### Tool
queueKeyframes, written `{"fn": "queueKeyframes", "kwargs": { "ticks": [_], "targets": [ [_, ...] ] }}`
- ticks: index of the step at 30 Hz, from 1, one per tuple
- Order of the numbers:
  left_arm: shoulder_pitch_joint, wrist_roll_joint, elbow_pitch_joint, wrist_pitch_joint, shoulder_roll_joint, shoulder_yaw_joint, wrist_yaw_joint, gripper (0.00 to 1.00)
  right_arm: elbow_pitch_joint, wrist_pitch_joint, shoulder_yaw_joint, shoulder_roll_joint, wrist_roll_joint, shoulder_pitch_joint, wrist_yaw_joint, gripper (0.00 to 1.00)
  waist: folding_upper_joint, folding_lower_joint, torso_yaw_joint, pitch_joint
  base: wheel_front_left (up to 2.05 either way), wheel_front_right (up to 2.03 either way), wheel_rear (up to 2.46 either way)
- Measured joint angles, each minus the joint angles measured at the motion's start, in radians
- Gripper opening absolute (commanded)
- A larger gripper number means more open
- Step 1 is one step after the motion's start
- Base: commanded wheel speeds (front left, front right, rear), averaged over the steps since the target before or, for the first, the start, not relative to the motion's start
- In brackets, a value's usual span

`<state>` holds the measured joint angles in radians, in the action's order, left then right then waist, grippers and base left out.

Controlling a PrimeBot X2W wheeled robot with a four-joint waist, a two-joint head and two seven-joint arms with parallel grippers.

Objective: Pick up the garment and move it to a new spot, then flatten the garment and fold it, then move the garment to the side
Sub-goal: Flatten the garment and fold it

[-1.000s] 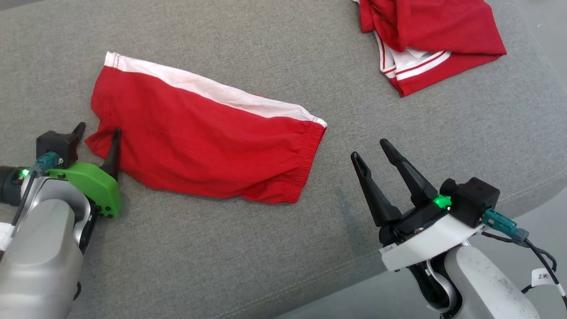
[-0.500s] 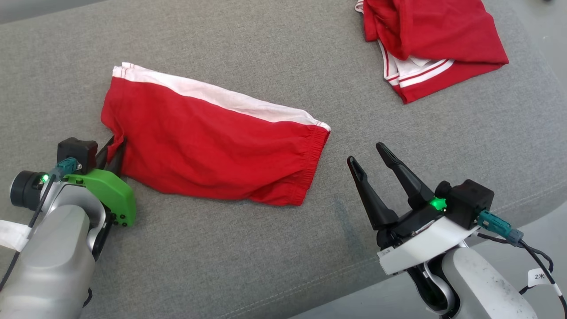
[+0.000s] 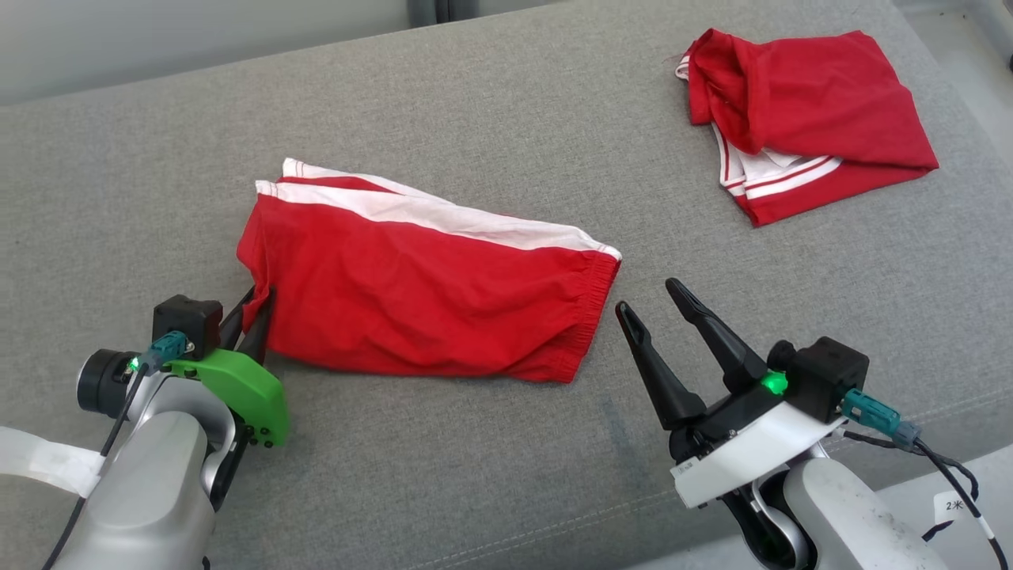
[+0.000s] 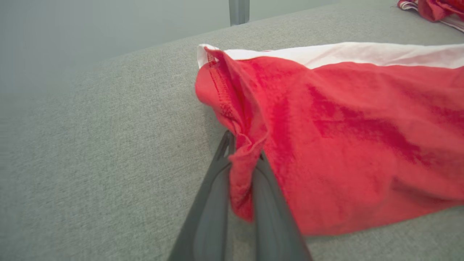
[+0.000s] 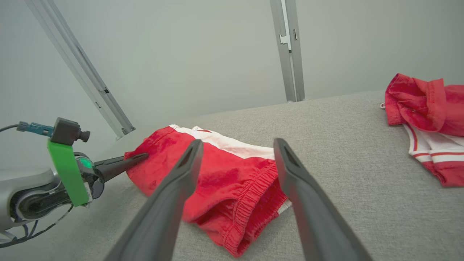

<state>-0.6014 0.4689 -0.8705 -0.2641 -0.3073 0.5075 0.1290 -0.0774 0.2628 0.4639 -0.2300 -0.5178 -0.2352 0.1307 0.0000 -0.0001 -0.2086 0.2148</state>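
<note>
**Gripping the garment's left corner**

The red garment [image 3: 427, 309] is spread on the grey cushion [image 3: 506, 119]. Its left corner is bunched and pinched between the clenched fingers of the left gripper [image 3: 255, 305]. The right gripper [image 3: 647, 296] is held released just beside the garment's waistband end, apart from it. A second red garment [image 3: 823, 111] is seen well beyond that end. Compared with a second ago, the left fingers are no longer spread astride the corner.

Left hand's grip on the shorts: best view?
Left wrist view: left hand shut on the shorts at a bunched corner, close up. Head view shows it small; right wrist view, side-on and distant.
</note>
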Motion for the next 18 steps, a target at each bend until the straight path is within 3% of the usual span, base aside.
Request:
{"fn": "queueKeyframes", "kwargs": {
  "ticks": [18],
  "targets": [
    [0.146,-0.053,0.078,0.000,0.070,-0.115,-0.007,0.00,-0.012,0.000,-0.037,0.005,-0.013,0.034,0.000,1.00,0.0000,0.0000,0.083,-0.058,0.00,0.00,0.00]
  ]
}}
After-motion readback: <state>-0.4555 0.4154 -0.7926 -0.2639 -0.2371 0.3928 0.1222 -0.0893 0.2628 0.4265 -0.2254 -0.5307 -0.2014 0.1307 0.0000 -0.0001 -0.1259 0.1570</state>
